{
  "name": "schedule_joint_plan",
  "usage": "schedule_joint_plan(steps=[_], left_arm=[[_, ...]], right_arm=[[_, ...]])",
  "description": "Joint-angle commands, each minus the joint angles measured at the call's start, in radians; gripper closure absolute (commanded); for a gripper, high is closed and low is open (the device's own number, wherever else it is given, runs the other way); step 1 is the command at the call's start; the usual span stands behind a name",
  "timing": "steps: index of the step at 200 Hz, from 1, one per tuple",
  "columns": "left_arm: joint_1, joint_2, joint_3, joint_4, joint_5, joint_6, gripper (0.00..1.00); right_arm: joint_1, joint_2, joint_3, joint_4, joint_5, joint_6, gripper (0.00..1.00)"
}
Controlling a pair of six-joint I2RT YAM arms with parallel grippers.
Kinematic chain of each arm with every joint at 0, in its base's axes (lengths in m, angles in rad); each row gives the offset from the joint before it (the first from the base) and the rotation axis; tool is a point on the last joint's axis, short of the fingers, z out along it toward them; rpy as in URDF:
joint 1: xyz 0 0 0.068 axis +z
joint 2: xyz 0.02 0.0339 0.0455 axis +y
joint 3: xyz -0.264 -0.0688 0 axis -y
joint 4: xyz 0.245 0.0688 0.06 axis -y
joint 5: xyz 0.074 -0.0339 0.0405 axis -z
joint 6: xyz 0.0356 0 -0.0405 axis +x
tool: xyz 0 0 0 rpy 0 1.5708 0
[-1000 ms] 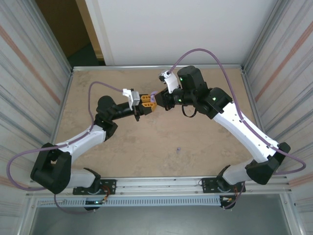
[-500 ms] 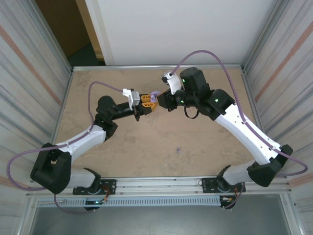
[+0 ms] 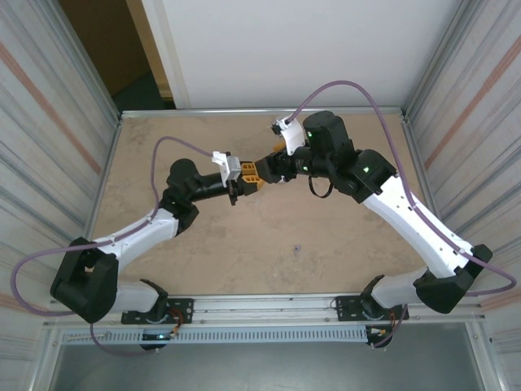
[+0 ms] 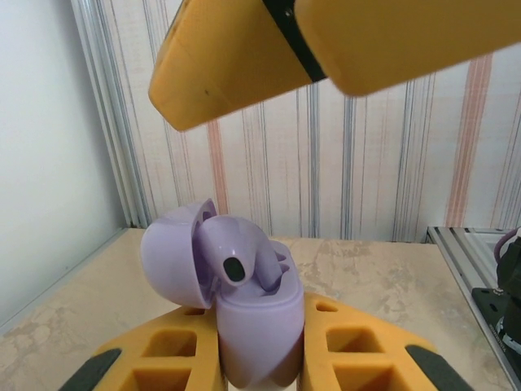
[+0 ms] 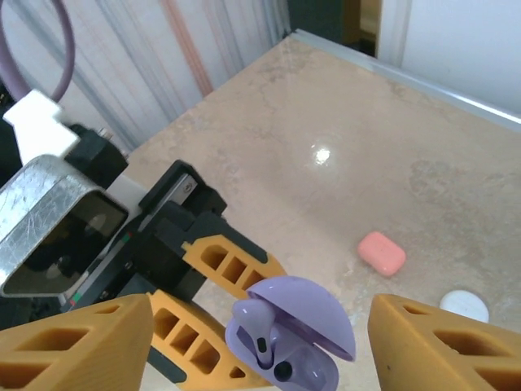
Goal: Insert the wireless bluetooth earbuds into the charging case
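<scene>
Wireless bluetooth earbuds (image 5: 262, 342), purple pair, sit in the open charging case (image 5: 305, 314) at lower centre, clamped by my left hand (image 4: 260, 358); my right hand (image 5: 260, 312) has just spread wide, empty, so I judge this pair inserted.

Left fingers (image 3: 249, 172) and right fingers (image 3: 278, 153) close together above tan table (image 3: 350, 252), tiny purple speck (image 3: 298, 247) lying nearer the bases

Left tool (image 4: 260, 354) clamped shut, right tool (image 5: 262, 318) spread wide facing it.
</scene>
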Motion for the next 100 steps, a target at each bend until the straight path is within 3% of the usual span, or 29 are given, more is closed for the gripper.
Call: schedule_joint_plan(steps=[1,56,100], left_arm=[[-0.004,-0.009,0.035,0.002,-0.012,0.03,1.0],[-0.008,-0.006,0.035,0.005,-0.009,0.028,1.0],[-0.008,-0.009,0.036,0.005,-0.01,0.029,1.0]], right_arm=[[0.007,0.003,0.029,0.016,0.071,-0.021,0.24],[0.007,0.048,0.06,-0.017,0.08,-0.03,0.14],[0.007,0.073,0.072,-0.03,0.076,-0.029,0.14]])
